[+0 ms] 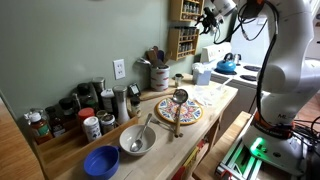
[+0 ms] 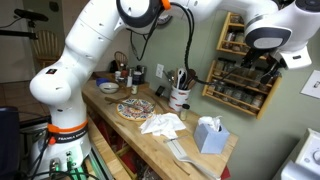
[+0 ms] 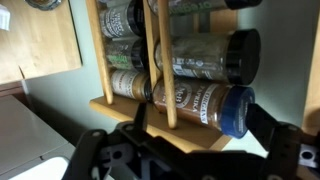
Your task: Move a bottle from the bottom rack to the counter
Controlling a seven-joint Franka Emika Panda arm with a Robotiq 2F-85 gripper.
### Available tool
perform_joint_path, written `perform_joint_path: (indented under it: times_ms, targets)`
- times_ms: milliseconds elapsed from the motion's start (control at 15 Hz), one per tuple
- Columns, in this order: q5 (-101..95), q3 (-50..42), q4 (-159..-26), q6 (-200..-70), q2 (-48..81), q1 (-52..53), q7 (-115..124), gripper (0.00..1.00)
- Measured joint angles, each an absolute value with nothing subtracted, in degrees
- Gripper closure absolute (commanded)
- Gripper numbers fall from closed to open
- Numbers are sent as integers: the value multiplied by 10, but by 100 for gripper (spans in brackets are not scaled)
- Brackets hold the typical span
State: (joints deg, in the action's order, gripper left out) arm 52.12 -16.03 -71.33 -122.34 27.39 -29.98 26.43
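Spice jars [image 1: 70, 115]: a crowd of dark-lidded jars and tins at the far left of the worktop [image 1: 215, 98], set against the wall.
Worktop: long, pale-tan butcher block running along the green wall.
Blue bowl [image 1: 100, 161]: near the front edge, just right of the jar crowd.
White bowl [image 1: 137, 141]: beside the blue bowl, with a spoon handle leaning out.
Patterned plate [image 1: 180, 111]: round and many-coloured, with a long-handled ladle [image 1: 179, 98] lying across it.
Utensil crock [image 1: 158, 76]: against the wall behind the plate, handles standing up.
Spice rack [image 1: 183, 30]: brown wood, wall-mounted above the far end of the worktop, with tiers of small dark jars.
Bottom rack [image 1: 183, 50]: the lowest tier, lined with jars.
Pincer [image 1: 206, 22]: just in front of the spice rack, pointed at it. Its fingers [image 3: 285, 150] are spread wide with nothing held between them.
Kettle [image 1: 227, 65]: blue, on the white stove top right of the worktop.
Arm [image 1: 290, 60]: white, tall, at the right edge.
Rail [image 3: 160, 60]: a pale wooden bar crossing in front of the bottles in the wrist view.
Blue-capped bottle [image 3: 185, 100]: clear body packed with reddish-brown spice, dark label with pale lettering, blue cap toward the right of the wrist view. It sits in the spice rack behind the rail — not on the worktop. Which tier it is on cannot be told from that view, nor whether the fingers touch it.
Black-capped bottle [image 3: 200, 55]: next to it, with greenish contents.
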Motion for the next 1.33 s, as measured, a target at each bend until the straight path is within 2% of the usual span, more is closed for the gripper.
perform_joint_path:
  times_ms: [1333]
  targets:
    - [450, -175, -713, -1253, 273, -295, 235, 0]
